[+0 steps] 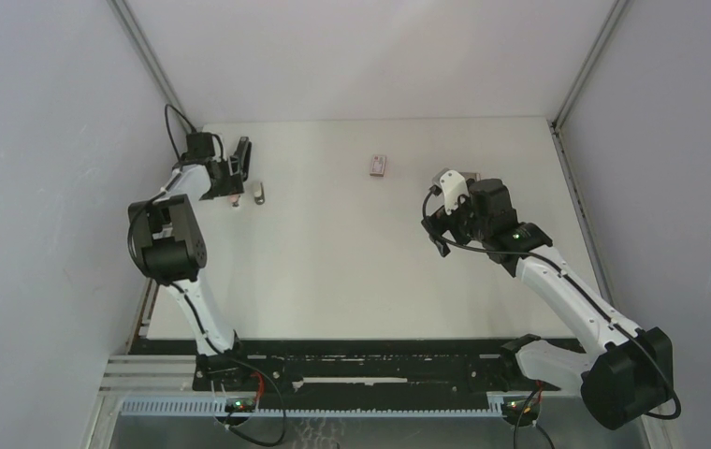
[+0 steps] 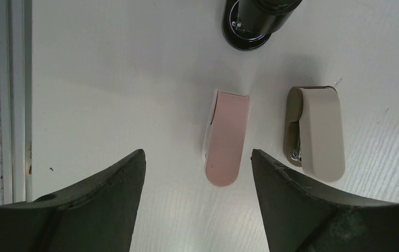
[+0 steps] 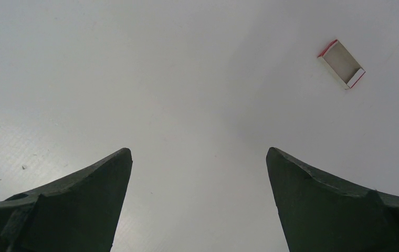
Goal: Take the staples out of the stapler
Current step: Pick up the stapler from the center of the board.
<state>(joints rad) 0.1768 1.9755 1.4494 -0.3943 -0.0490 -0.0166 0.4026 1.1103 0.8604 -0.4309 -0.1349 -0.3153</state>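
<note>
The black stapler (image 1: 242, 154) stands at the far left of the table, and its dark end shows at the top edge of the left wrist view (image 2: 258, 21). No staples can be seen. My left gripper (image 1: 230, 187) hangs just in front of the stapler, pointing down at the table. Its jaws are open (image 2: 197, 153) with nothing between them. A small pink stapler-like piece (image 2: 226, 137) lies just beyond the gap, not touched. My right gripper (image 1: 438, 234) is open (image 3: 198, 152) over bare table right of centre, far from the stapler.
A small cream-and-tan stapler-like piece (image 2: 315, 131) lies beside the pink one, close to the left gripper's right finger. A flat pink-and-white box (image 1: 377, 166) sits at mid-back, also in the right wrist view (image 3: 342, 64). The enclosure wall and a metal rail (image 2: 13, 100) run along the left.
</note>
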